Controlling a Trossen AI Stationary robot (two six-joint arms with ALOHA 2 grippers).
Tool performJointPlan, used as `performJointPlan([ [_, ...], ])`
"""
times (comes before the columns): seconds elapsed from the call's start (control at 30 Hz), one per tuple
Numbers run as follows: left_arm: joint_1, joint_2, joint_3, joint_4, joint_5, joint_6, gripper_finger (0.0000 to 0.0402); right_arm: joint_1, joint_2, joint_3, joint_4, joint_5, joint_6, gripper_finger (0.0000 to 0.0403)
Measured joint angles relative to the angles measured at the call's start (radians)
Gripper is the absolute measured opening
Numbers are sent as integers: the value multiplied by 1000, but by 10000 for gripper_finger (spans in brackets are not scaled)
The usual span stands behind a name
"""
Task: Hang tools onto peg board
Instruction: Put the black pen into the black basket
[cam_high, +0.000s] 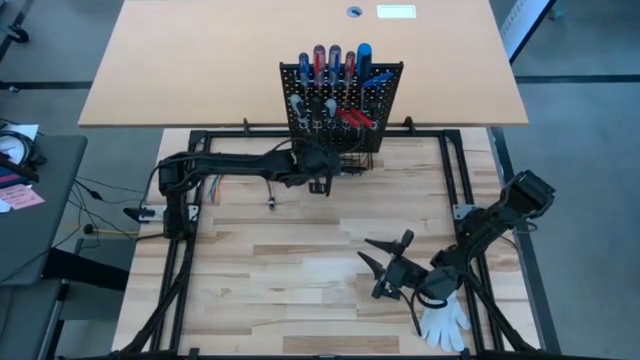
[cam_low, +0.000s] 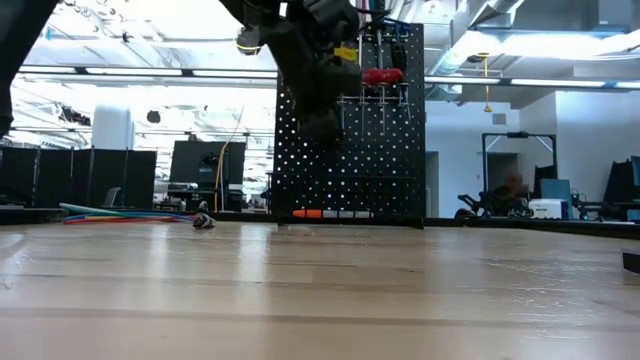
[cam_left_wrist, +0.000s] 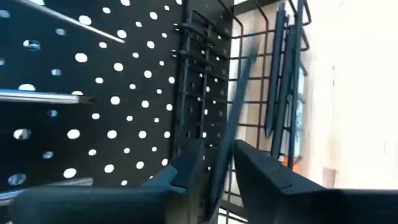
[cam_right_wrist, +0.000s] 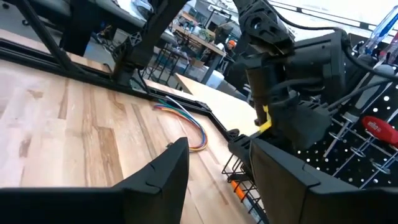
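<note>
Partly hidden peg board (cam_low: 385, 150) behind left tool (cam_low: 318, 118), slim blurred shaft (cam_left_wrist: 227, 134) between fingers

The high view looked down at a slant on the surface (cam_high: 300, 250); the low view faced level toward the peg board (cam_low: 350, 150). The left wrist view sat close against the board, which all views shared.

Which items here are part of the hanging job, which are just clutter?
Job:
- peg board
- hung screwdrivers
- red-handled tool
- slim dark tool between left hand fingers, at wire basket

Clutter:
- white glove
- coloured wire loop
- right hand, idle
</note>
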Motion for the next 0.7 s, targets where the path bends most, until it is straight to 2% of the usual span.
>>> performJointPlan([
  [0.33,0,-12,2,-77,1,-47,161,10,0,0,0,0,2,175],
  [0.47,-14,-56,-11,-173,3,-134,165,41,0,0,-10,3,2,175],
  [0.53,-20,-92,-37,-204,37,-178,162,59,1,0,-16,20,2,175],
  [0.63,-33,-159,-122,-172,112,-197,158,77,1,0,-16,52,4,175],
  [0.7,-39,-211,-206,-89,163,-160,156,79,1,0,-15,53,5,175],
])
